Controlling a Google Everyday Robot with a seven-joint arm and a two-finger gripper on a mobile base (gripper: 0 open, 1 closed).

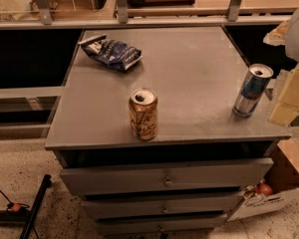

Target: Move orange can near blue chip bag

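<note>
The orange can (pixel 143 114) stands upright near the front edge of the grey cabinet top (pixel 189 73), a little left of the middle. It is orange-tan with dark swirls and a silver top. The blue chip bag (pixel 111 52) lies crumpled at the back left of the top, well apart from the can. My gripper (pixel 288 97) shows as pale cream parts at the right edge of the view, beside the cabinet's right side, away from the orange can and holding nothing that I can see.
A taller slim blue-and-silver can (pixel 252 89) stands at the right front of the top, close to my gripper. The cabinet has drawers (pixel 164 179) below. A cardboard box (pixel 284 183) sits on the floor at the right. A railing (pixel 139 14) runs behind.
</note>
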